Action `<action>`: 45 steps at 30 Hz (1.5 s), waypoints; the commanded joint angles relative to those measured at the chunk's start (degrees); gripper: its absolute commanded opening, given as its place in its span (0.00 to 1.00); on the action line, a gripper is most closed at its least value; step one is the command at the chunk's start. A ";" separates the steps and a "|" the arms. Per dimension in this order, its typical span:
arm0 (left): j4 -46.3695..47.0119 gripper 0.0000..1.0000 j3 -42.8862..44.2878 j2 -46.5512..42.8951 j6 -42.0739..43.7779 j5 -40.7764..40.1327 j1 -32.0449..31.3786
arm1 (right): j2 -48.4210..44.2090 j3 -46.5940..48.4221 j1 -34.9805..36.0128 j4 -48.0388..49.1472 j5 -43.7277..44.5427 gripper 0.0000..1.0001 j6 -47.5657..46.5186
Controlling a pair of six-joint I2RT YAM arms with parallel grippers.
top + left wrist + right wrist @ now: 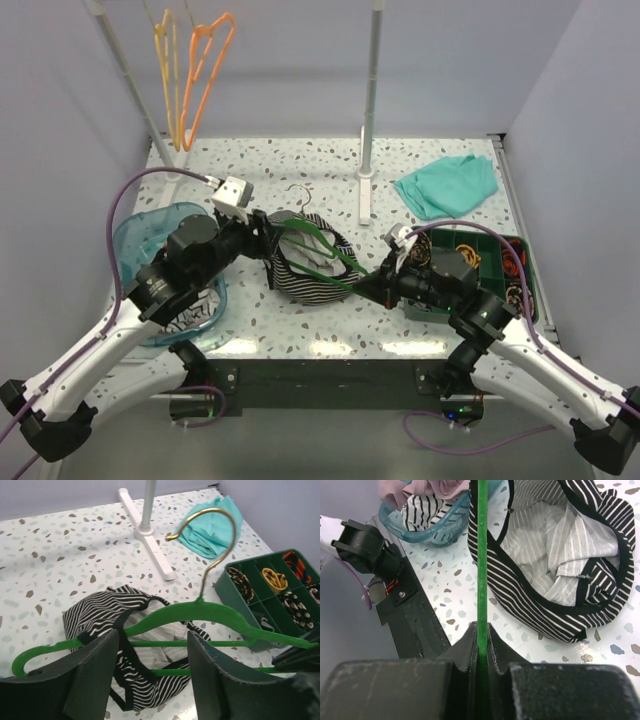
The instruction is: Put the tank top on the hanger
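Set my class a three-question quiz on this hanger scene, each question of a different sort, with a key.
1. True or false: the right gripper is shut on the hanger.
2. In the top view, what lies at the far right of the table? A) teal cloth B) red mug C) book
3. Fill in: the jaws of the left gripper stand ____.

Key: 1 true; 2 A; 3 open.
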 commanded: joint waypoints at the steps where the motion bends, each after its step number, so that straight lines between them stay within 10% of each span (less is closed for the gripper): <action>1: 8.98 0.65 0.98 2.03 5.31 9.77 -0.26 | 1.40 0.59 -0.17 5.63 -1.78 0.00 0.21; 20: 17.17 0.74 -0.43 9.33 6.72 11.36 -0.17 | 2.72 1.64 -0.17 4.14 -0.19 0.00 -0.93; 34: 24.28 0.60 -3.33 14.08 5.05 9.07 -0.17 | 4.21 0.85 -0.08 5.98 1.39 0.00 -0.32; 37: 24.29 0.48 -2.98 14.43 5.31 9.07 -0.17 | 4.65 0.41 -0.08 6.77 1.82 0.00 -0.06; 41: 22.09 0.06 -2.01 15.22 6.19 7.76 -0.26 | 5.18 0.32 -0.08 6.95 4.37 0.00 0.30; 45: 19.47 0.00 -1.92 14.78 7.51 5.30 -0.17 | 7.02 0.94 -0.08 5.28 9.20 0.06 1.35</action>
